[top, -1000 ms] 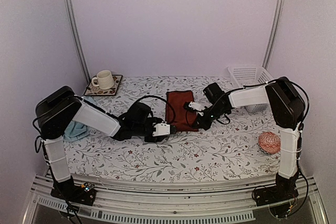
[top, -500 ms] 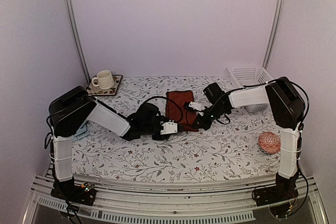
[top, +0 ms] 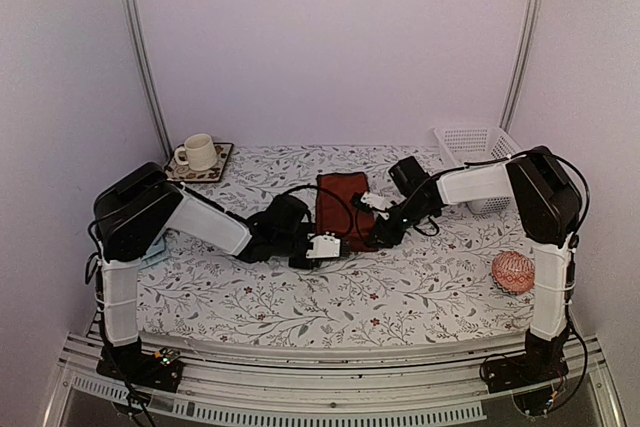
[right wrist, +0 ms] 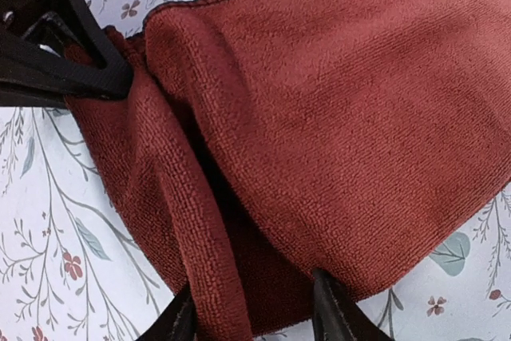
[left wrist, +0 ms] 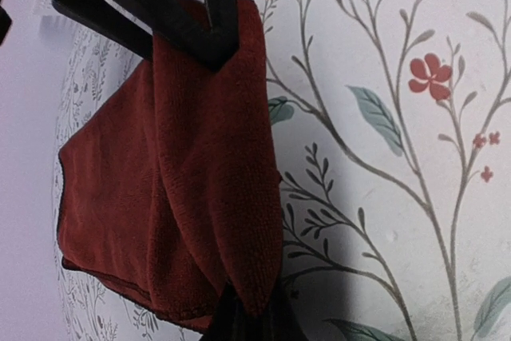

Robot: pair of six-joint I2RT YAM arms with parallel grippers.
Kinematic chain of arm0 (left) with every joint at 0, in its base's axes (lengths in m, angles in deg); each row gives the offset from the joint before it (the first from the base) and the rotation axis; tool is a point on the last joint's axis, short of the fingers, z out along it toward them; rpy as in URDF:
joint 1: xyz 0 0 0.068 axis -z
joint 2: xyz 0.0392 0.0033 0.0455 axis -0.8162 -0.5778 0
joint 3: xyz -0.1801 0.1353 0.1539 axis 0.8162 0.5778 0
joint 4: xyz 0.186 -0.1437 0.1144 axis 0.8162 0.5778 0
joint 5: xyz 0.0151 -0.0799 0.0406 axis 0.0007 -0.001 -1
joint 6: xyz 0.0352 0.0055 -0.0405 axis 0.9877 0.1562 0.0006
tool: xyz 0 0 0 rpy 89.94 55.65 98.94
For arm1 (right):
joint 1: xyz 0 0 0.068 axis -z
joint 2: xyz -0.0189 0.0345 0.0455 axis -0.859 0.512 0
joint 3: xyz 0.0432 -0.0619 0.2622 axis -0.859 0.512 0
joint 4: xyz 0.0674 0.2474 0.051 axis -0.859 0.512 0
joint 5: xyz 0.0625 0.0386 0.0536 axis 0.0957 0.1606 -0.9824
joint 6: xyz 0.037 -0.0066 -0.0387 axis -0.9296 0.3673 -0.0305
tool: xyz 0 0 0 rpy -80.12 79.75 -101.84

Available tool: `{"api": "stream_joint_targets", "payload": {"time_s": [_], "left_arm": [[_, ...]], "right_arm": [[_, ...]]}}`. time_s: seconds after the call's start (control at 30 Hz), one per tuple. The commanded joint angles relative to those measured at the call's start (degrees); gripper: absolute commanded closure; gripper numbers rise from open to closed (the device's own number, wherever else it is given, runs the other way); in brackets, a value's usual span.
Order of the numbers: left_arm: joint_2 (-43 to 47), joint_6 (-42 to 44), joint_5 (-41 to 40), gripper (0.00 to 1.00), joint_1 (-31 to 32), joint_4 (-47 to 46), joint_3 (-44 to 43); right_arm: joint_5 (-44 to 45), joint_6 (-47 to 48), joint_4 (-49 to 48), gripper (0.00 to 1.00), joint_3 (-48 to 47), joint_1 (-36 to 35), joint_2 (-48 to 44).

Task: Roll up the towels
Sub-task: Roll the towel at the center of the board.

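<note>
Table (top: pixel 300 299) covered with a floral-print cloth. Lying on it:
- 1 maroon towel (top: pixel 340 203), folded, at centre
- 1 tray (top: pixel 223 168) bearing 1 cup (top: pixel 198 152), far left corner
- 1 white basket (top: pixel 478 141), far right corner
- 1 patterned ball (top: pixel 513 271), near the right edge
- 1 pale blue towel (top: pixel 160 253), left, mostly hidden

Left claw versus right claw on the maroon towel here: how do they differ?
The left claw is shut, pinching a bunched fold of the maroon towel; the right claw has its fingers apart, with cloth between them. The left claw comes in from the towel's left side, the right claw from its right. Both are at the towel's near end.
</note>
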Motion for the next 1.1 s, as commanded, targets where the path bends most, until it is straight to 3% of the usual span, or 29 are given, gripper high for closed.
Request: {"api": "stream_joint_targets", "payload": {"time_s": [0.0, 0.1, 0.23, 0.63, 1.07], "left_arm": [[-0.7, -0.9, 4.8, 1.00, -0.4, 10.1, -3.2], [0.1, -2.5, 8.4, 1.00, -1.5, 14.9, -5.5], [1.0, -4.4, 12.2, 1.00, -2.4, 19.0, -7.8], [-1.4, -10.5, 23.9, 1.00, -5.2, 31.8, -15.6], [-2.4, -10.7, 30.5, 1.00, -8.6, 36.2, -18.0]], "right_arm": [[4.0, 1.4, 0.3, 0.47, 2.5, 0.6, -3.1], [5.4, 3.4, -2.3, 0.33, 5.9, 0.5, -7.2], [5.8, 6.5, -6.6, 0.22, 12.3, 0.5, -12.2], [5.9, 25.3, -23.5, 0.18, 30.9, -5.6, -24.7], [10.2, 34.1, -32.4, 0.18, 28.4, -6.8, -19.1]]}}
